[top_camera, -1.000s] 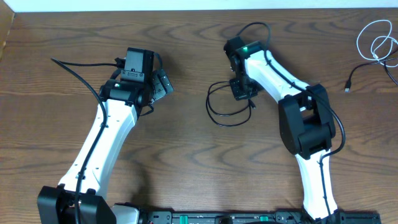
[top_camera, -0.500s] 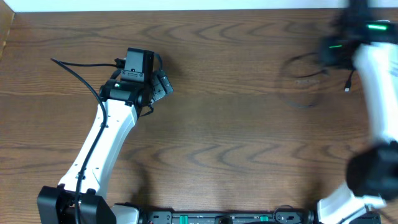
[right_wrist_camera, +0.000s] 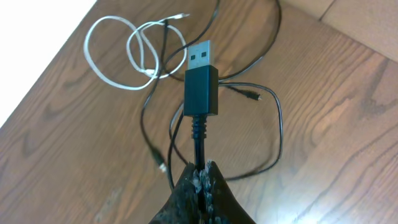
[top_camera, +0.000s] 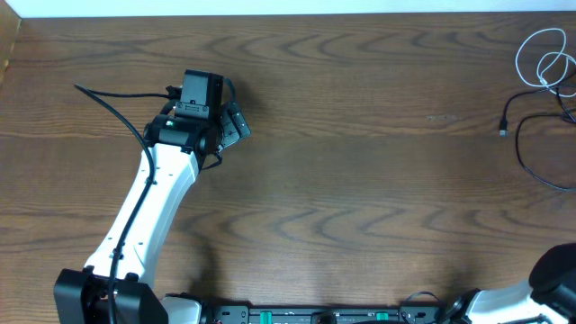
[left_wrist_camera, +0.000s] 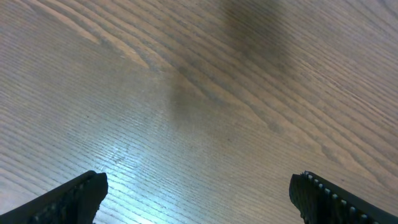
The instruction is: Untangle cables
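In the right wrist view my right gripper (right_wrist_camera: pixel 200 171) is shut on the black cable (right_wrist_camera: pixel 277 127), just below its USB plug (right_wrist_camera: pixel 200 84), which sticks up past the fingertips. The rest of the black cable lies in loose loops on the table below. The white cable (right_wrist_camera: pixel 124 56) lies coiled beside it and crosses the black loops. In the overhead view the white cable (top_camera: pixel 543 56) sits at the far right corner, and the black cable (top_camera: pixel 529 153) lies just below it with a small plug end (top_camera: pixel 502 130). The right gripper is out of the overhead view. My left gripper (top_camera: pixel 236 126) is open and empty over bare wood, and shows the same in the left wrist view (left_wrist_camera: pixel 199 193).
The wooden table (top_camera: pixel 360 180) has a white surface along its far edge (top_camera: pixel 270 7). The table's far edge is near the white cable (right_wrist_camera: pixel 37 50). The right arm's base (top_camera: pixel 553 274) shows at the bottom right. The left arm's own thick black cable (top_camera: pixel 112 103) trails to the left.
The right arm swung from the table's middle to the far right, carrying the black cable, and left the overhead view. The black cable now lies by the white one. The left arm has not moved.
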